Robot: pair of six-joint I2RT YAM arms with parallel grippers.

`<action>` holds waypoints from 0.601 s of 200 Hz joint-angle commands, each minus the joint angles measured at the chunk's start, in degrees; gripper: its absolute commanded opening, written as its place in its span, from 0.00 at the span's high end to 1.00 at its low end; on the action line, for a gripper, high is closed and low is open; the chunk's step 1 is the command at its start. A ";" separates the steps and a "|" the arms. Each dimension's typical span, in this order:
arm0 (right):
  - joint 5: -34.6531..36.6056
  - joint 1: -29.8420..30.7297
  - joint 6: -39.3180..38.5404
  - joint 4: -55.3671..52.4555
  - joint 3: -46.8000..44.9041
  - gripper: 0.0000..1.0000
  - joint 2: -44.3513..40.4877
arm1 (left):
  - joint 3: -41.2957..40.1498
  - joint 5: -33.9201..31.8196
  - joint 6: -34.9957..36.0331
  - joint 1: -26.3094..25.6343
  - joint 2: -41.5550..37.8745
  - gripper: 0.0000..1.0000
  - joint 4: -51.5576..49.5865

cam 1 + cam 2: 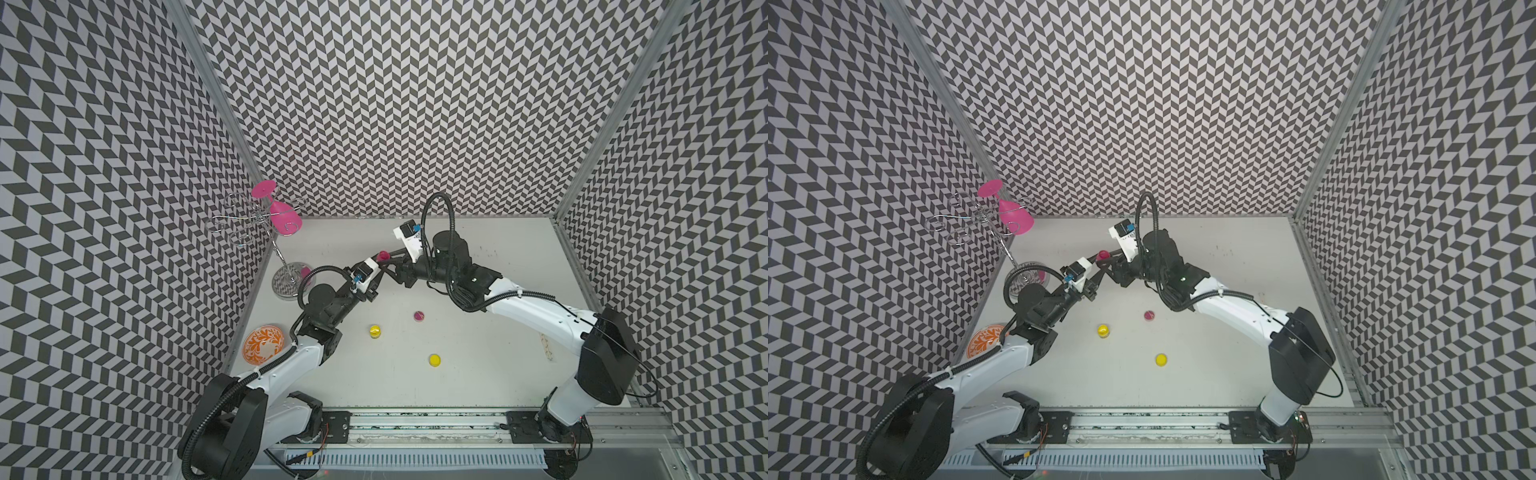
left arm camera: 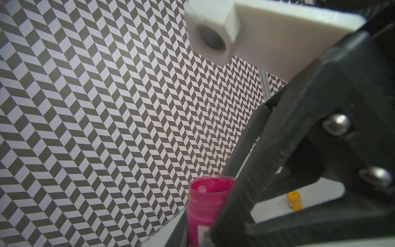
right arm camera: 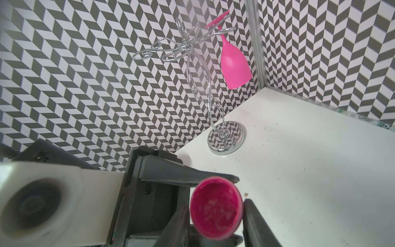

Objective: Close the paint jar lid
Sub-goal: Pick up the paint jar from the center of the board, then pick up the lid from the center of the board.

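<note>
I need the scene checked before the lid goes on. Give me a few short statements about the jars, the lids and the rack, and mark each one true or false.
1. The pink jar has its lid on. False: its mouth is open, and the pink lid lies on the table.
2. The yellow jar stands on the table, apart from both grippers. True.
3. The pink jar rests on the table. False: it is raised off it, between the left gripper and the right gripper.
4. A pink wine glass hangs upside down from the wire rack. True.
</note>
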 commanded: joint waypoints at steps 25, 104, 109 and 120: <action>4.41 0.76 -1.25 1.75 -3.03 0.45 -4.91 | 1.47 -0.51 0.46 0.06 1.13 0.71 -0.91; 16.61 -1.42 -2.16 -2.71 -13.54 0.32 -19.22 | 1.26 2.45 0.08 0.36 1.24 0.71 -0.68; 17.45 -1.89 -2.21 -3.29 -14.43 0.32 -19.95 | 1.28 3.07 0.13 0.36 0.80 0.71 -0.92; 18.22 -3.34 -2.00 -4.21 -16.62 0.32 -21.18 | 1.46 4.97 0.04 0.27 -0.48 0.71 -1.62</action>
